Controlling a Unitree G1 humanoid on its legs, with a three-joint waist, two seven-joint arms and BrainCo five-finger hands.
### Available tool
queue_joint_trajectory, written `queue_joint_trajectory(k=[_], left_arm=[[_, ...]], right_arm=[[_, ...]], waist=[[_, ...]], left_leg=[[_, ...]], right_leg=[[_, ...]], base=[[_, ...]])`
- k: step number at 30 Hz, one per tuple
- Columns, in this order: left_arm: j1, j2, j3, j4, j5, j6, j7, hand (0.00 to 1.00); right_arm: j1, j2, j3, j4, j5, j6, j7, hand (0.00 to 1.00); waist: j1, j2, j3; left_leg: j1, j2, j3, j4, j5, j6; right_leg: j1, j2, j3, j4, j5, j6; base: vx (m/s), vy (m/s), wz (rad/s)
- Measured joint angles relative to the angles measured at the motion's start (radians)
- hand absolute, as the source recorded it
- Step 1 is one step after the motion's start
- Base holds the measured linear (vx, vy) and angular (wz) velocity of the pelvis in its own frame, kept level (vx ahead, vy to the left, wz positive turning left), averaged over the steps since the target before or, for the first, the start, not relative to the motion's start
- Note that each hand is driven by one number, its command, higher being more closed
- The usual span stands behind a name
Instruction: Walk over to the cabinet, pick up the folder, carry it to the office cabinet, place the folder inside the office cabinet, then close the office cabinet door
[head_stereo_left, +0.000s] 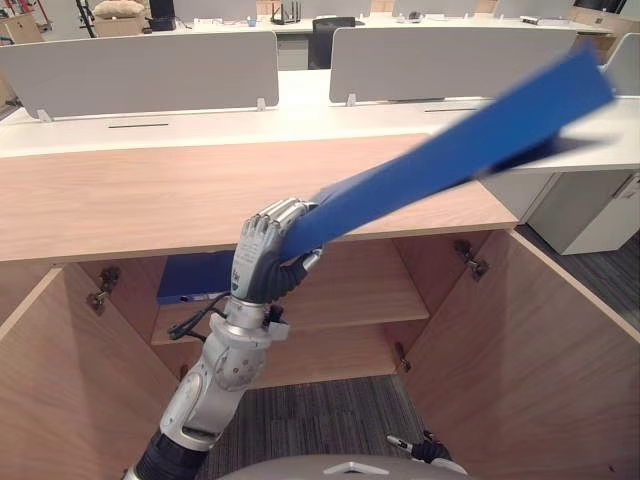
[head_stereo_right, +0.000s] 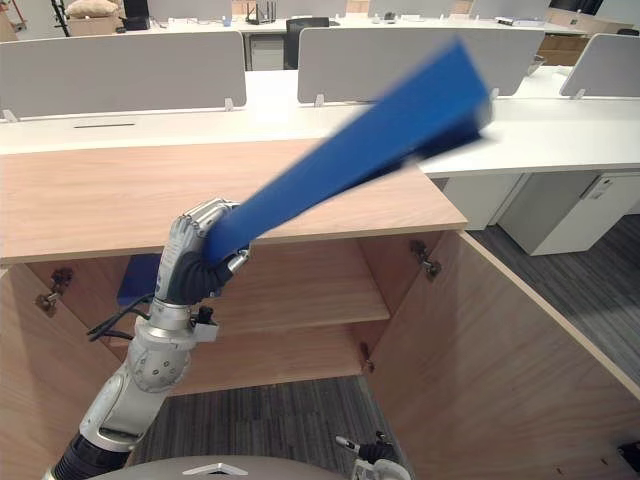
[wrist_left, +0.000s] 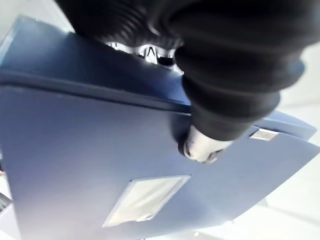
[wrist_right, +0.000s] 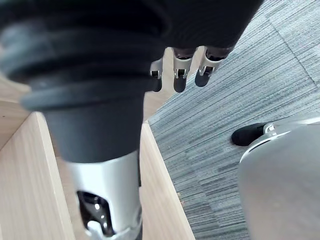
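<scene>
The left cabinet door is standing open at the left edge. Inside, a second blue folder is lying at the shelf's left end. The left robot hand is grasping the folder by its lower end, and the folder is slanting up rightward above the wooden counter. The right door is also standing open, leaving the cabinet mouth wide. The right robot hand is hanging low, fingers relaxed, over the carpet.

The folder blurs toward its far end. The left hand hides part of a second folder on the shelf.
</scene>
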Motion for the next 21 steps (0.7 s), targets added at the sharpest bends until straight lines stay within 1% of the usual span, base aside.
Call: queue_joint_trajectory(k=[1, 2, 3, 4, 6, 8, 10, 11, 14, 16, 18, 20, 21], left_arm=[[0.01, -0.013, -0.006, -0.02, -0.081, -0.014, -0.004, 1.0], [0.013, -0.025, -0.009, -0.029, -0.127, -0.025, -0.003, 1.0], [0.02, -0.042, -0.014, -0.051, -0.21, -0.027, -0.002, 1.0], [0.022, -0.048, -0.015, -0.058, -0.249, -0.029, -0.002, 1.0], [0.028, -0.073, -0.013, -0.072, -0.363, -0.039, 0.003, 1.0], [0.061, -0.096, -0.012, -0.098, -0.466, -0.047, -0.001, 1.0], [0.085, -0.11, -0.008, -0.098, -0.561, -0.061, -0.025, 1.0], [0.101, -0.115, -0.001, -0.098, -0.607, -0.063, -0.04, 1.0], [0.138, -0.122, 0.012, -0.098, -0.678, -0.063, -0.065, 1.0], [0.162, -0.127, 0.022, -0.098, -0.694, -0.063, -0.072, 1.0], [0.201, -0.14, 0.05, -0.098, -0.698, -0.063, -0.085, 1.0], [0.218, -0.145, 0.065, -0.097, -0.701, -0.062, -0.085, 1.0], [0.23, -0.148, 0.08, -0.097, -0.704, -0.062, -0.086, 1.0]], right_arm=[[0.001, 0.0, 0.007, -0.001, 0.011, 0.0, -0.003, 0.0], [0.003, 0.0, 0.01, -0.003, 0.015, -0.001, -0.01, 0.0], [0.012, 0.001, 0.018, -0.021, 0.015, -0.003, -0.022, 0.0], [0.016, 0.003, 0.02, -0.035, 0.019, -0.003, -0.023, 0.0], [0.034, 0.006, 0.048, -0.094, 0.034, -0.008, -0.03, 0.0], [0.051, 0.035, 0.062, -0.184, 0.047, -0.011, -0.033, 0.0], [0.055, 0.06, 0.08, -0.265, 0.068, -0.018, -0.034, 0.0], [0.058, 0.078, 0.089, -0.336, 0.074, -0.022, -0.033, 0.0], [0.085, 0.109, 0.117, -0.524, 0.092, -0.053, -0.033, 0.0], [0.101, 0.121, 0.124, -0.612, 0.097, -0.064, -0.033, 0.0], [0.136, 0.137, 0.132, -0.764, 0.103, -0.092, -0.032, 0.0], [0.149, 0.145, 0.135, -0.85, 0.109, -0.108, -0.032, 0.0], [0.162, 0.146, 0.136, -0.923, 0.111, -0.115, -0.032, 0.0]], waist=[[0.0, -0.001, -0.001], [0.002, -0.001, -0.002], [0.006, -0.001, -0.003], [0.008, 0.0, -0.003], [0.019, 0.002, -0.005], [0.022, 0.003, -0.005], [0.024, 0.001, -0.005], [0.025, 0.001, -0.005], [0.036, -0.002, -0.005], [0.039, -0.005, -0.006], [0.04, -0.011, -0.007], [0.04, -0.015, -0.006], [0.041, -0.018, -0.004]], left_leg=[[0.0, 0.0, 0.001, 0.0, 0.0, 0.0], [0.0, 0.0, 0.002, 0.0, 0.0, 0.0], [0.0, 0.001, 0.004, 0.0, 0.0, 0.0], [0.0, 0.002, 0.006, 0.0, 0.0, 0.0], [-0.001, 0.002, 0.017, 0.0, 0.0, 0.001], [-0.001, 0.003, 0.023, 0.0, 0.001, 0.001], [-0.001, 0.003, 0.025, 0.0, 0.0, 0.001], [0.0, 0.003, 0.026, 0.0, 0.0, 0.001], [0.0, 0.003, 0.028, 0.0, 0.0, 0.001], [0.0, 0.003, 0.028, 0.0, 0.0, 0.001], [0.001, 0.003, 0.031, 0.001, 0.0, 0.001], [-0.001, 0.003, 0.037, 0.006, 0.0, 0.001], [0.0, 0.003, 0.042, 0.006, -0.001, 0.002]], right_leg=[[-0.002, 0.0, 0.001, 0.003, -0.001, 0.0], [-0.003, 0.0, 0.002, 0.005, -0.001, 0.0], [-0.005, 0.0, 0.004, 0.007, -0.001, 0.0], [-0.006, 0.001, 0.005, 0.008, -0.001, 0.0], [-0.014, 0.002, 0.014, 0.014, -0.001, 0.0], [-0.014, 0.004, 0.022, 0.018, 0.0, 0.001], [-0.015, 0.004, 0.023, 0.019, 0.0, 0.002], [-0.018, 0.003, 0.024, 0.021, -0.001, 0.002], [-0.019, 0.003, 0.026, 0.021, -0.001, 0.005], [-0.02, 0.003, 0.026, 0.021, -0.001, 0.005], [-0.025, 0.003, 0.027, 0.021, 0.0, 0.006], [-0.03, 0.004, 0.031, 0.02, 0.005, 0.008], [-0.03, 0.004, 0.035, 0.019, 0.006, 0.009]], base=[[0.0, 0.0, 0.0], [-0.02, -0.004, -0.03], [-0.02, -0.004, -0.04], [-0.02, -0.005, -0.08], [-0.02, -0.003, -0.13], [-0.02, -0.002, -0.1], [-0.05, -0.007, -0.02], [-0.06, -0.003, -0.02], [-0.01, 0.0, -0.01], [0.0, 0.0, 0.0], [0.02, 0.002, -0.03], [0.03, 0.006, -0.08], [0.01, 0.004, -0.11]])
